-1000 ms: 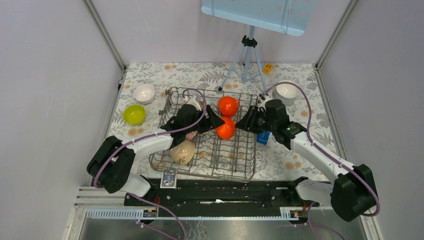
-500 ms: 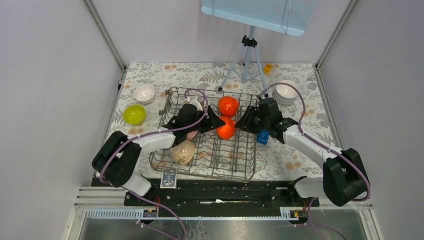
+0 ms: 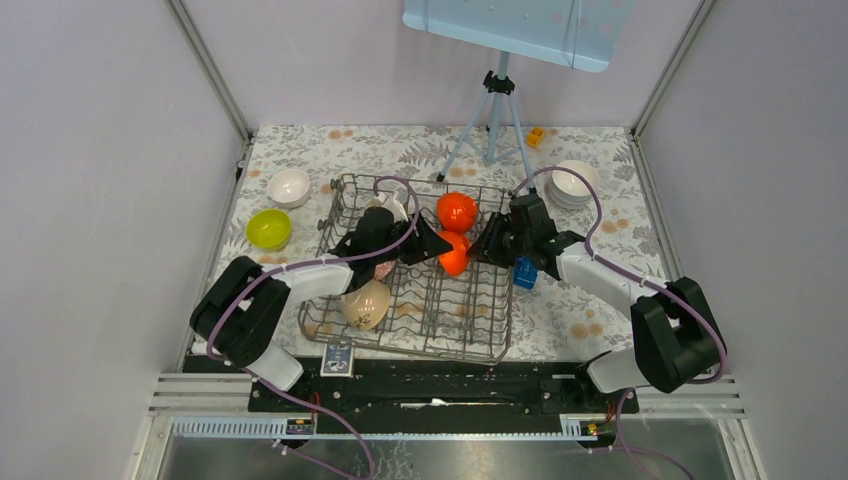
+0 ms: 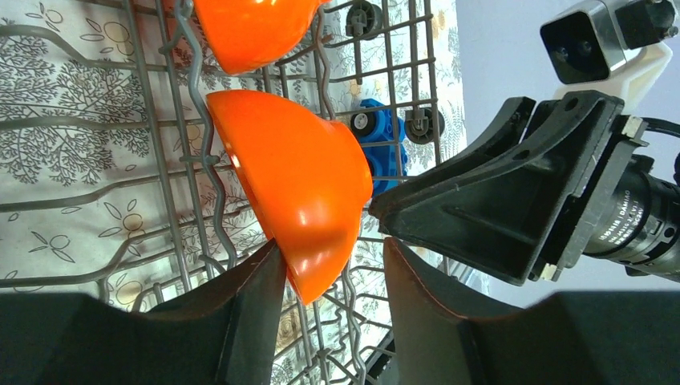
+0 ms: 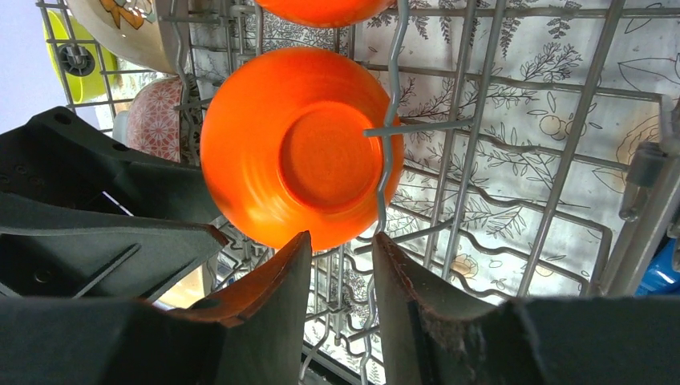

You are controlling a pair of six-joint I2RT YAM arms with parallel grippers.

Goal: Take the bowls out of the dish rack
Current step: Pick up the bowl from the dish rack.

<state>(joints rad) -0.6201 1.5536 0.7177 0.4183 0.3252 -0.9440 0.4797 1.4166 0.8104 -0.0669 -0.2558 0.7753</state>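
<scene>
The grey wire dish rack (image 3: 470, 335) lies mid-table. Two orange-red bowls stand on edge in it, one at the back (image 3: 457, 209) and one nearer (image 3: 453, 257). My left gripper (image 3: 432, 244) comes at the nearer bowl (image 4: 297, 184) from the left. It is open, the rim sits between its jaws, one finger (image 4: 257, 305) touches the bowl and the other stands apart. From the right, my right gripper (image 3: 484, 244) faces that bowl's base (image 5: 301, 144). It is open just under the lower edge, gripping nothing. A beige bowl (image 3: 366, 303) rests at the rack's front left.
A white bowl (image 3: 289, 186) and a lime bowl (image 3: 268, 228) sit on the cloth left of the rack. Stacked white bowls (image 3: 574, 183) are at the back right. A blue block (image 3: 524, 272) lies by the rack's right side. The tripod (image 3: 490, 110) stands behind. A pink patterned bowl (image 5: 156, 120) is in the rack.
My left gripper's jaws have narrowed around the nearer orange bowl's rim. The right gripper has slid left, closer to the same bowl. That bowl has tipped more upright and shifted slightly right; the other bowls have stayed put.
</scene>
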